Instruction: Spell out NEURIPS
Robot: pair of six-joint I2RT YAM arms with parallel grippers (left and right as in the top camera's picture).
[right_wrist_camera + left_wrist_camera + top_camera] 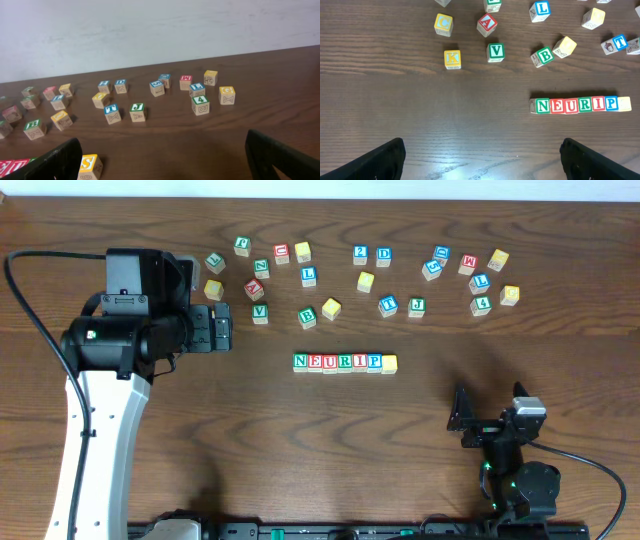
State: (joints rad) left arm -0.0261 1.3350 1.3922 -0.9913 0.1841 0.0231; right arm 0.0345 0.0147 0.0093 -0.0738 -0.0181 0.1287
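A straight row of seven wooden cubes (345,362) lies mid-table and reads N E U R I P, then a yellow cube (389,363). The left wrist view shows the same row (580,104), from green N (542,106) to blue P (611,103). My left gripper (222,327) hovers left of and behind the row, open and holding nothing (482,162). At the front right, my right gripper (460,420) is open too, apart from the row. Its wrist view shows the yellow S cube (90,166) by its left finger (55,162), with nothing between the jaws.
Loose letter and digit cubes are scattered along the back of the table, among them L (309,276), B (307,317), V (259,312), 2 (360,254) and 4 (482,305). The left arm's white link (95,440) rises at the front left.
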